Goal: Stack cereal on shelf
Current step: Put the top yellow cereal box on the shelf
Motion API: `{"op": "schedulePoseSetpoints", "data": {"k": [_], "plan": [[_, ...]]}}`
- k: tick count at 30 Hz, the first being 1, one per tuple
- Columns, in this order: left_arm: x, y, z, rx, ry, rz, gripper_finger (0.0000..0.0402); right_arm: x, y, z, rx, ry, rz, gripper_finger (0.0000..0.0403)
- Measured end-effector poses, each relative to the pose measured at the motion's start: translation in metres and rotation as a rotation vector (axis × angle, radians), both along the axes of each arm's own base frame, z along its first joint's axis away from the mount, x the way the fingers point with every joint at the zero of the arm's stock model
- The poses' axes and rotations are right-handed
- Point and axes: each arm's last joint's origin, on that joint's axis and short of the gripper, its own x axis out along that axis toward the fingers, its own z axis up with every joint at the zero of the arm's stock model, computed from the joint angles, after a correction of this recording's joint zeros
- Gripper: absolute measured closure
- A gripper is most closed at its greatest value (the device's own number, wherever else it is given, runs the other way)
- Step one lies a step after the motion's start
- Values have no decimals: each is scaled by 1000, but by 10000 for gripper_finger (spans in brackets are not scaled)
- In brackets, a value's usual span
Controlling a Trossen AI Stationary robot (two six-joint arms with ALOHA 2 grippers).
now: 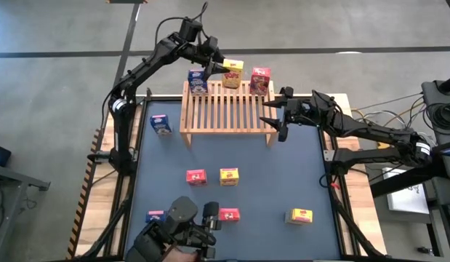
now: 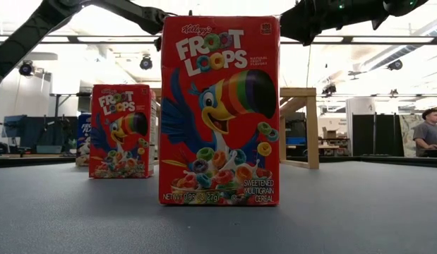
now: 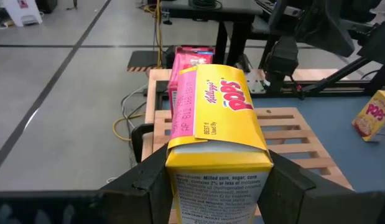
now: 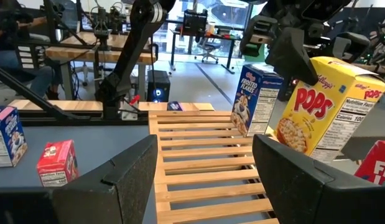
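The wooden slatted shelf (image 1: pixel 225 109) stands at the table's far middle. A blue cereal box (image 1: pixel 198 81) and a red one (image 1: pixel 260 80) stand on its far part. Between them a yellow cereal box (image 1: pixel 233 74) hangs tilted over the slats, with my left gripper (image 1: pixel 222 70) shut on it. My right gripper (image 1: pixel 272 120) waits open at the shelf's right end, its fingers (image 4: pixel 117 180) level over the slats (image 4: pixel 198 168), touching nothing. My left gripper pinches the yellow box (image 3: pixel 217 124) between its two fingers, one on each broad face (image 3: pixel 180 168), beside a narrow side panel. The fingers slant down from the table's far left. The box is lifted and tilted (image 4: pixel 323 112); whether its lower corner touches the slats, I cannot tell.
Several more small boxes lie on the blue table: blue (image 1: pixel 161 124) left of the shelf, red (image 1: pixel 196 176) and yellow (image 1: pixel 229 175) in the middle, more along the near edge (image 1: pixel 228 214), (image 1: pixel 300 215). A person (image 2: pixel 430 130) sits in the room behind.
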Motion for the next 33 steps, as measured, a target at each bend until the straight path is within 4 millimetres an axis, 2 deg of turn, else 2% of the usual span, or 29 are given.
{"op": "schedulePoseSetpoints", "data": {"k": [9,15,19,26,29,33], "plan": [[-5,-4,8,-8,-9,-19,237,0,0,0,-8,2,0,152],[-19,-17,24,-4,17,7,237,0,0,0,-12,-1,0,152],[-34,-32,44,27,51,73,237,0,0,0,-10,-2,0,152],[-60,-66,86,72,-8,82,237,0,0,3,-7,-25,0,152],[-68,-79,92,78,-24,81,237,0,0,3,-2,-26,0,152],[-79,-95,85,90,-62,103,237,0,0,3,9,-28,2,152]]}}
